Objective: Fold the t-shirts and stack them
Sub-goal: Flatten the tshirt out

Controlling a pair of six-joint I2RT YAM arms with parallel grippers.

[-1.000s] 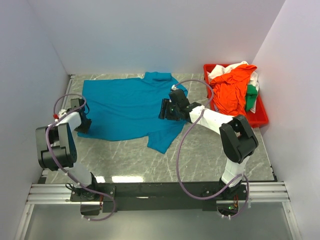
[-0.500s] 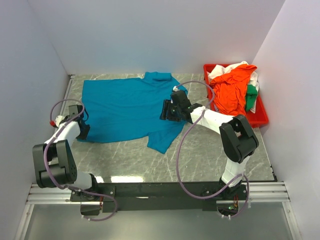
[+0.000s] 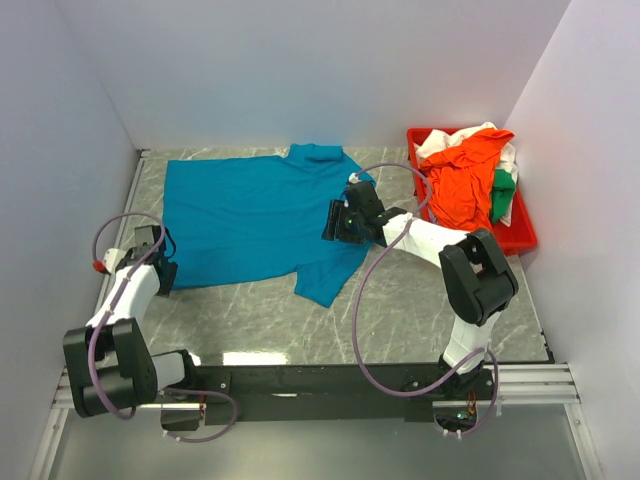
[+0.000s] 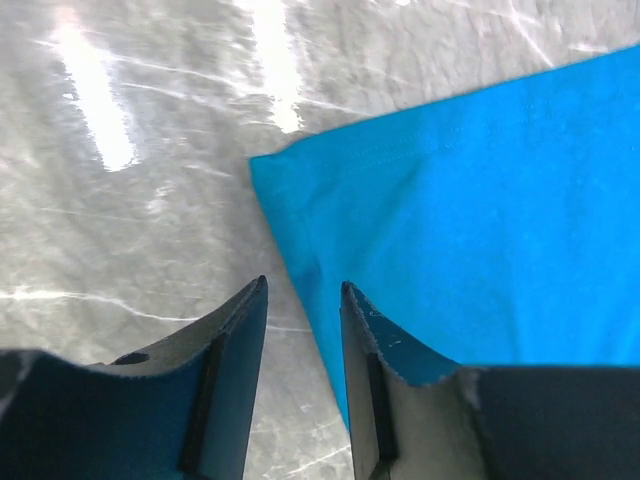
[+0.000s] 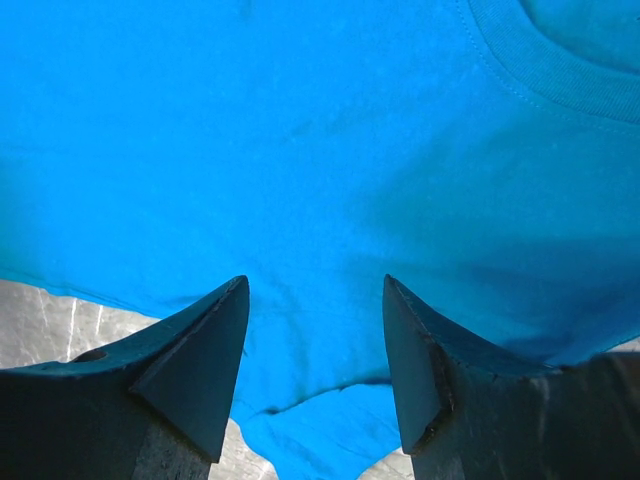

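While the teal t-shirt lies flat, my left fingers stand parted, empty, at its hem corner. My right fingers: spread wide above its chest.

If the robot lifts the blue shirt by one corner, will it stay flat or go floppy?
Probably floppy: the blue shirt is thin cloth lying spread on the table, with soft wrinkles. It would likely dangle from the pinched corner. It looks light, so a push would probably bunch it up.
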